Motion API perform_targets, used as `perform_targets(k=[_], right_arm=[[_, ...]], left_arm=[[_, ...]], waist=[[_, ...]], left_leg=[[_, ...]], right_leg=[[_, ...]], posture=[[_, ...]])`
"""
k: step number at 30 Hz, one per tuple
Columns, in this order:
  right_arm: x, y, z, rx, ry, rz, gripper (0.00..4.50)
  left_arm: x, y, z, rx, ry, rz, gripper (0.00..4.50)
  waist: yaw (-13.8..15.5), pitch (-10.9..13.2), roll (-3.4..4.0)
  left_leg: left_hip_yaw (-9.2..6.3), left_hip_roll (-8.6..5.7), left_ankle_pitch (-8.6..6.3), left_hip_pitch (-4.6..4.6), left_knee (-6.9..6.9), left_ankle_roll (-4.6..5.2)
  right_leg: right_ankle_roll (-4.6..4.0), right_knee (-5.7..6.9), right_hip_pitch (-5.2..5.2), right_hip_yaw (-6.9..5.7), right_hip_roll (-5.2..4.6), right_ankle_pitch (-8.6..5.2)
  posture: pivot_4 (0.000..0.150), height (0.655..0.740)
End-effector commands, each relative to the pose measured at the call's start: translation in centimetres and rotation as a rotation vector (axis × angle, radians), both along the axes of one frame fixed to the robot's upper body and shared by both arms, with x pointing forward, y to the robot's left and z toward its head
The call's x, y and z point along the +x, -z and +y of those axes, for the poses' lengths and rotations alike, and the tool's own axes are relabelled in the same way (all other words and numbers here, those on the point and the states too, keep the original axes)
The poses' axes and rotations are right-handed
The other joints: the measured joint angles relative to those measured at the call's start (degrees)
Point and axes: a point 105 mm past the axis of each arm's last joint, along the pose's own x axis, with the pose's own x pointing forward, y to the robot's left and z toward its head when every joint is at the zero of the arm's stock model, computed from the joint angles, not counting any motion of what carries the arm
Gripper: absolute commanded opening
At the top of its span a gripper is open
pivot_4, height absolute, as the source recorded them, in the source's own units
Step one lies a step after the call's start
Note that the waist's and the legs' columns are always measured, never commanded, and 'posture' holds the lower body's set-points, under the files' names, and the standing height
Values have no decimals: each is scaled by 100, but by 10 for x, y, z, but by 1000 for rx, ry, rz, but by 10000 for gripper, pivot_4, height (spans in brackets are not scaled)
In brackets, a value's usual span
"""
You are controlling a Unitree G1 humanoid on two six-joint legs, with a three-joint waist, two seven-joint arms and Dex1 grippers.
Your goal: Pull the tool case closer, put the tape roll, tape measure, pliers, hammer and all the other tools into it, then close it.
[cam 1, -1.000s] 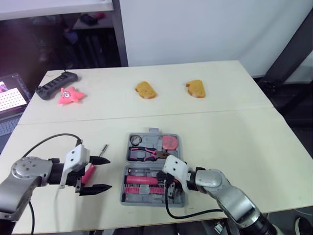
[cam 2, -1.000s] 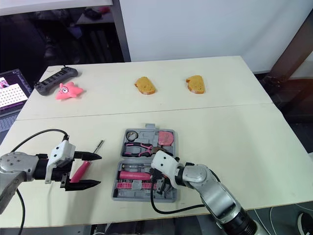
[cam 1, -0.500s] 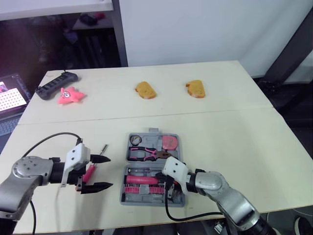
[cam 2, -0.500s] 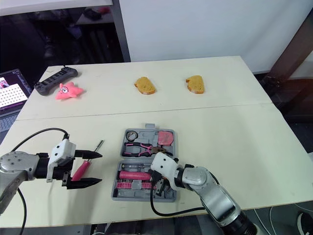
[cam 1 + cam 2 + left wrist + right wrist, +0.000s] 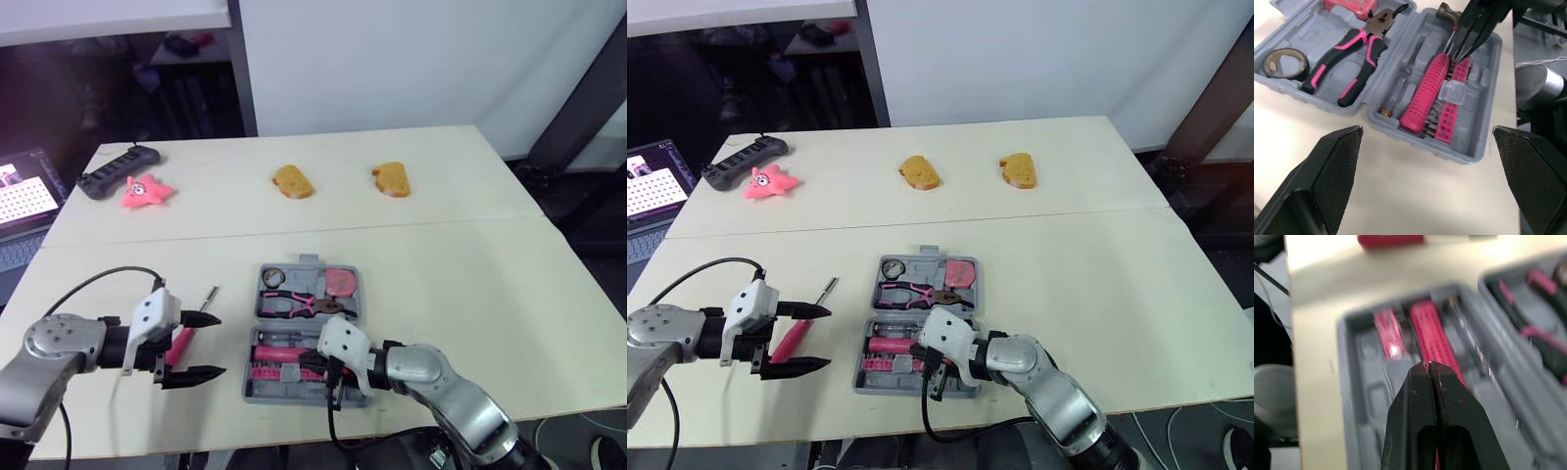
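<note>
on the pale surface, a loose pink-handled screwdriver lies just left of the open tool case, its shaft slanting away, between the spread fingers of the nearer left gripper; the right gripper, pinched together, hovers over the case's near half.

One open grey tool case sits on the bench. Inside it are one pair of pliers, one tape roll, one tape measure, one hammer with a pink handle and one pink bit strip. One pink-handled screwdriver lies on the bench outside the case. Farther back are two bread slices, one pink star toy and one black power strip. One laptop shows past the bench's edge.
</note>
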Motion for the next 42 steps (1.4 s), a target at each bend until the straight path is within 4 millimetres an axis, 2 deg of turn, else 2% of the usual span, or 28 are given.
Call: perform_targets(k=[1, 6, 9, 12, 16, 19, 24, 32, 39, 42], right_arm=[[4, 2, 3, 5, 19, 6, 589], [5, 18, -3, -33, 64, 64, 589], [-5, -2, 10, 77, -15, 47, 589], [-9, -17, 15, 132, -56, 8, 589], [-5, -31, 15, 171, -56, -29, 589], [5, -30, 13, 150, -14, -40, 589], [10, -11, 8, 72, 25, -13, 589], [11, 3, 6, 20, 47, 12, 589], [2, 42, -7, -183, 75, 149, 589], [-5, 55, -6, -226, 145, 309, 589]], left_arm=[[-1, -7, -1, -1, 7, -28, 45000], [-2, -7, -1, -2, 5, -28, 45000], [-3, -7, -1, 1, 6, -28, 45000], [-3, -7, -1, 0, 6, -28, 45000], [-3, -7, -3, -2, 10, -27, 45000], [-3, -7, -3, -3, 13, -26, 45000], [-2, -7, -4, -3, 13, -27, 45000], [-2, -6, -3, -1, 7, -25, 45000], [-2, -7, -2, -1, 6, -26, 45000], [-3, -7, -2, 0, 9, -26, 45000]], waist=[[0, 0, -1], [-10, -1, -1], [-4, -1, -1], [-5, -1, -1], [-15, -1, -1], [-11, -1, -1], [-10, -1, -1], [-15, -1, -2], [-27, -4, -4], [-27, -10, -8]], left_leg=[[0, 3, 2, 0, 2, -4], [1, 23, 12, 12, 2, -22], [1, 24, 15, 19, 7, -25], [0, 25, 15, 19, 15, -26], [3, 26, 15, 19, 23, -26], [3, 28, 15, 19, 25, -26], [3, 29, 16, 20, 25, -28], [5, 29, 16, 20, 25, -28], [13, 32, 17, 57, 23, -28], [16, 37, 16, 120, 14, -27]], right_leg=[[-3, 0, 0, 2, 9, 5], [-21, 21, -3, 7, 38, 17], [-22, 41, -3, 11, 40, 17], [-23, 46, -3, 13, 43, 17], [-23, 48, -2, 21, 48, 18], [-24, 49, -2, 22, 52, 18], [-26, 51, -3, 23, 55, 20], [-27, 53, -5, 27, 55, 21], [-30, 57, 22, 35, 60, 22], [-32, 51, 81, 38, 62, 20]], posture=[[1500, 7400], [1500, 7400], [1500, 7400], [1500, 7400], [1500, 7400], [1500, 7400], [1500, 7400], [1500, 7400], [1500, 7400], [1500, 7400]])
